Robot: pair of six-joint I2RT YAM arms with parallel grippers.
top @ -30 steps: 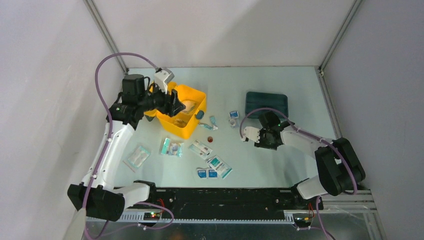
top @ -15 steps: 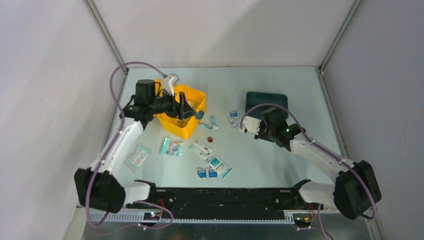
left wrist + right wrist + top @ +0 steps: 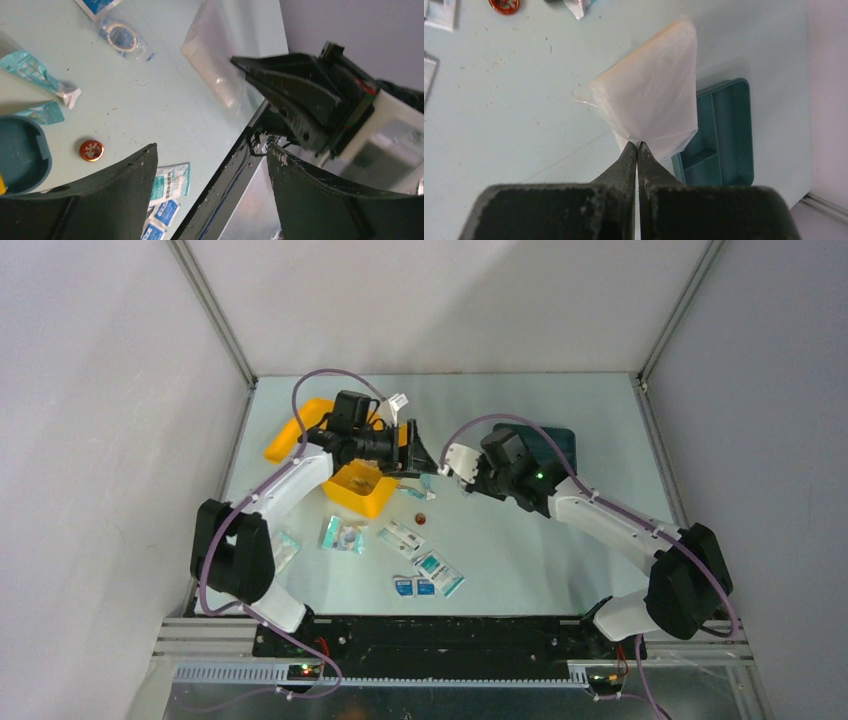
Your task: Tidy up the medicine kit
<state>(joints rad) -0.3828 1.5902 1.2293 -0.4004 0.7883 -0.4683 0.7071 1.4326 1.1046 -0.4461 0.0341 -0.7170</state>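
The medicine kit (image 3: 360, 488) is a yellow box lying open at the table's left, its lid (image 3: 288, 436) thrown back. My left gripper (image 3: 425, 458) reaches out past the kit's right rim, and in the left wrist view it (image 3: 211, 149) stands open with nothing between its fingers. Just to its right, my right gripper (image 3: 447, 475) is shut on a corner of a clear packet with a white pad inside (image 3: 654, 95). That packet (image 3: 212, 60) hangs off the table in front of the left gripper, apart from it.
A dark teal divided tray (image 3: 550, 440) lies behind the right arm. Several sachets (image 3: 425, 575), a ring in a clear bag (image 3: 120, 37) and a small red round tin (image 3: 421, 519) lie on the table in front of the kit. A flat packet (image 3: 283, 548) sits by the left arm.
The left arm swung right from over the kit and its jaws opened wider. The right gripper shut, then moved left and up with the packet, toward the left gripper.
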